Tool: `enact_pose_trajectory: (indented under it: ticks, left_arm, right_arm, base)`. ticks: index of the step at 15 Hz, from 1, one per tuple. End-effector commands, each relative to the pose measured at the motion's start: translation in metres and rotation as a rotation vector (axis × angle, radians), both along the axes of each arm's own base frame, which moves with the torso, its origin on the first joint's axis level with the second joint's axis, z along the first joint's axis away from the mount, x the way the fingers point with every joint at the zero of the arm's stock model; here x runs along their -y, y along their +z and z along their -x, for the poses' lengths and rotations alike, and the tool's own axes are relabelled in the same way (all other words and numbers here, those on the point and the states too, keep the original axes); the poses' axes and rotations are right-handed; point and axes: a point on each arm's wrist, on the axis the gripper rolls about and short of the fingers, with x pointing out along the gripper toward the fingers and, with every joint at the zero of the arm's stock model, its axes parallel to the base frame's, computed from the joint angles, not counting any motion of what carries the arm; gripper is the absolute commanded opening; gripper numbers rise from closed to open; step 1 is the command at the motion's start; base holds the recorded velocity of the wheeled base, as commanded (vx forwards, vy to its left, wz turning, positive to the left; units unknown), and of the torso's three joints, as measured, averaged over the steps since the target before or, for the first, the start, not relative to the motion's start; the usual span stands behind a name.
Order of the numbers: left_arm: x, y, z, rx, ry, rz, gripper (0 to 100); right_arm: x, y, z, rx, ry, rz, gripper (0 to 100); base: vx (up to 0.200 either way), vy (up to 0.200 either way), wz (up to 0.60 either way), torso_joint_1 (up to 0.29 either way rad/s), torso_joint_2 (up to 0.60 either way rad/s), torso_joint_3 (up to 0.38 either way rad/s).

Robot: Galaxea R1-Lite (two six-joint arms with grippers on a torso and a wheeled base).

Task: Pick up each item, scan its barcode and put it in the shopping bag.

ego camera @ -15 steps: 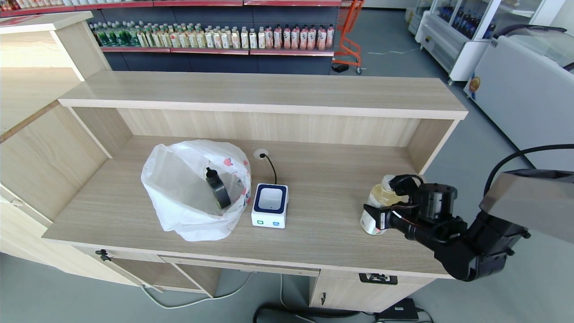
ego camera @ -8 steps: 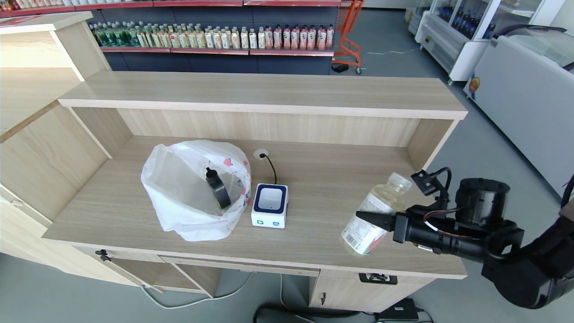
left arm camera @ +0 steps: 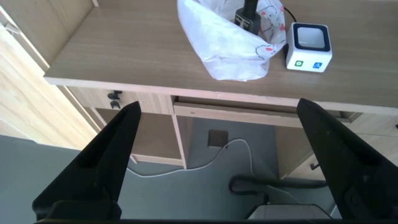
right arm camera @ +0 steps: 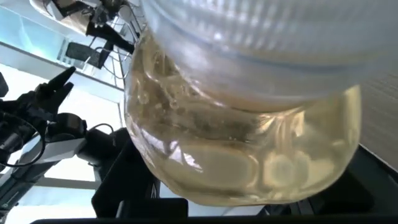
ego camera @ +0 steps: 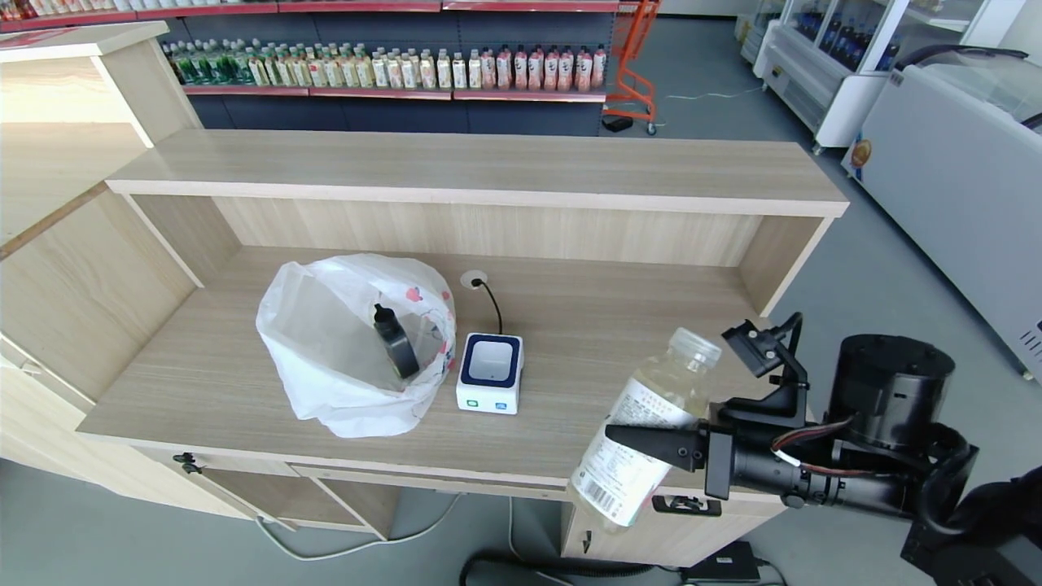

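A clear bottle [ego camera: 651, 411] of pale yellow liquid with a white label hangs tilted over the counter's front right edge, cap up and to the right, barcode end low. My right gripper [ego camera: 639, 439] is shut on its middle; the right wrist view shows the bottle [right arm camera: 249, 124] close up. The white shopping bag [ego camera: 342, 350] stands open at centre left of the counter with a dark bottle [ego camera: 395, 342] inside. The white and blue scanner [ego camera: 490, 372] sits just right of the bag. My left gripper [left arm camera: 217, 186] hangs open out past the counter's front edge, facing the bag [left arm camera: 227, 37] and scanner [left arm camera: 309, 45].
The wooden counter [ego camera: 586, 325] has a raised back ledge and side walls. The scanner's black cable [ego camera: 491, 303] runs to a hole at the back. Drawers [left arm camera: 236, 115] and floor cables lie under the front edge. Freezers [ego camera: 936, 146] stand at the right.
My right gripper has lifted the bottle off the counter's right side, drawn it toward the front edge and tilted it, barcode end down. Bag and scanner have not moved.
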Motion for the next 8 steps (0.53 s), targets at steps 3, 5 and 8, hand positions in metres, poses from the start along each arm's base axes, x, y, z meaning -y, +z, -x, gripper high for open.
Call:
enact_pose_trajectory:
  ticks: [3, 5, 8]
  left_arm:
    - [0.0, 0.0, 0.0, 0.0, 0.0, 0.0, 100]
    - [0.0, 0.0, 0.0, 0.0, 0.0, 0.0, 100]
    - [0.0, 0.0, 0.0, 0.0, 0.0, 0.0, 100]
  right_arm:
    - [-0.012, 0.006, 0.01, -0.016, 0.053, -0.028, 0]
    - [-0.014, 0.008, 0.013, -0.029, 0.063, -0.04, 0]
    - [-0.017, 0.01, 0.015, -0.026, 0.08, -0.045, 0]
  base:
    - [0.0, 0.0, 0.0, 0.0, 0.0, 0.0]
    - [0.0, 0.0, 0.0, 0.0, 0.0, 0.0]
    - [0.0, 0.0, 0.0, 0.0, 0.0, 0.0]
